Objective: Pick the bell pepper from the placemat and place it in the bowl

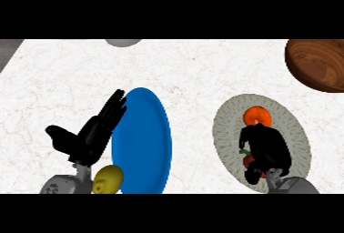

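Ranking hazards by size | counter (pixel 201 68): long stretch to cross | blue plate (pixel 144 136): left hand (pixel 87 136) rested open beside it, no conflict | placemat (pixel 225 127) lay well apart from bowl (pixel 319 63): carry could shed load | right hand (pixel 265 148) curled round bell pepper (pixel 257 116), on placemat; contact hidden, slip the likely cause.

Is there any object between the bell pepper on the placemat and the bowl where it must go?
Nothing visible. Only bare counter lies between the placemat, where the right hand covers the bell pepper, and the brown bowl.
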